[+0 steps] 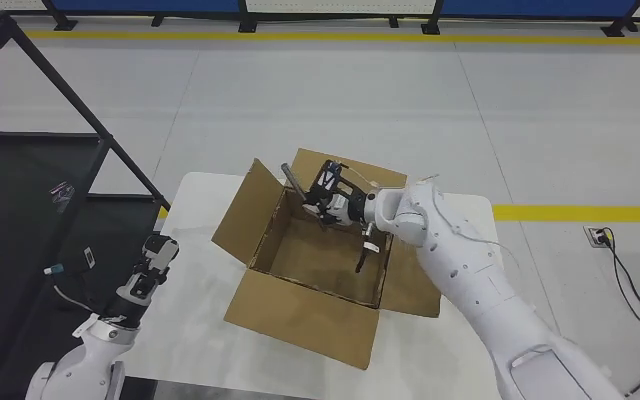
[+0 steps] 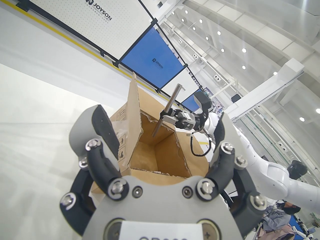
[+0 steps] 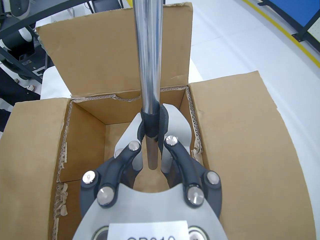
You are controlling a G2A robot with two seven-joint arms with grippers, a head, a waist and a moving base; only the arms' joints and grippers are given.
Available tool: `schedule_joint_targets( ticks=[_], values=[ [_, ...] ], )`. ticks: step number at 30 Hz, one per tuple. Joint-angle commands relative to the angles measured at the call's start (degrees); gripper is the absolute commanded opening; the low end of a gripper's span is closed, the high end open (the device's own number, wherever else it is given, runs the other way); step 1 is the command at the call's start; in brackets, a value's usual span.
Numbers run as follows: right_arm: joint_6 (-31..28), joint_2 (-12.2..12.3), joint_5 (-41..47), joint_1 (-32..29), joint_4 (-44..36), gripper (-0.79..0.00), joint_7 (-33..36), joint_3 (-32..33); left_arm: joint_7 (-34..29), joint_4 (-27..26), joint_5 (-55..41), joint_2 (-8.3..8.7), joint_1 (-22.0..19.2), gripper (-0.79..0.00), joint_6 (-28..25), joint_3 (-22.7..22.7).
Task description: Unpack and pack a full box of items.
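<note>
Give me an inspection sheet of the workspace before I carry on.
Surface: white table, carrying the box.
Job's things: brown cardboard box, upright, flaps open; shiny metal rod, tilted, held above the opening.
Clutter: nothing seen.
Tools: right tool shut on the rod over the box; left tool open, holding nothing, beside the box and apart from it.
Cables: black cable hangs below the right wrist, over the box; floor socket with leads plugged in.
Surroundings: black metal rack beside the table; yellow floor line.

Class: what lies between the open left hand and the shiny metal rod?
Top view: bare white table and the brown cardboard box's side flap separate left hand from shiny metal rod.
</note>
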Motion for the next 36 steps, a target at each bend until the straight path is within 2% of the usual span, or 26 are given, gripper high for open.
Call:
schedule_joint_targets(
  ticks=[1, 6, 9, 14, 19, 23, 29, 34, 36],
  values=[
    [3.0, 2.6, -0.5, -7.3, -14.5, -0.785, 6.0, 6.0, 0.0, 0.2, 0.0, 0.01, -0.3, 0.0, 0.1, 0.2],
    [13.7, 6.6, -1.3, -24.3, -42.5, -0.785, 20.1, 19.2, -0.4, 0.4, 0.4, 0.03, -0.9, 0.0, 0.4, 1.0],
    [18.6, 7.7, -1.6, -30.7, -52.0, -0.785, 25.0, 25.6, -0.8, 0.4, 0.6, 0.05, -1.3, 0.0, 0.4, 1.7],
    [27.4, 8.9, -4.4, -37.6, -61.8, -0.785, 32.2, 34.2, -1.6, 0.4, 0.8, 0.06, -2.2, 0.0, 0.4, 3.0],
    [33.5, 9.6, -2.8, -40.6, -64.7, -0.785, 39.5, 42.3, -2.0, 0.2, 1.4, 0.06, -2.8, 0.0, 0.4, 4.1],
    [39.8, 10.0, -4.0, -41.1, -63.4, -0.785, 44.0, 45.8, -2.1, 0.4, 1.8, 0.11, -3.0, 0.0, 0.5, 4.4],
    [39.8, 10.0, -4.0, -41.1, -63.4, -0.785, 44.0, 45.8, -1.3, 0.5, 3.5, 0.19, -3.1, 0.0, 1.2, 4.1],
    [39.6, 10.1, -2.3, -41.5, -61.3, -0.785, 43.3, 45.7, 6.6, 0.1, 14.4, 0.08, -3.4, 0.0, 4.2, 2.8],
    [39.8, 10.2, 1.8, -40.6, -58.4, -0.785, 46.1, 46.4, 10.0, 0.3, 18.8, 0.0, -3.3, 0.0, 5.6, 2.6]
  ],
)
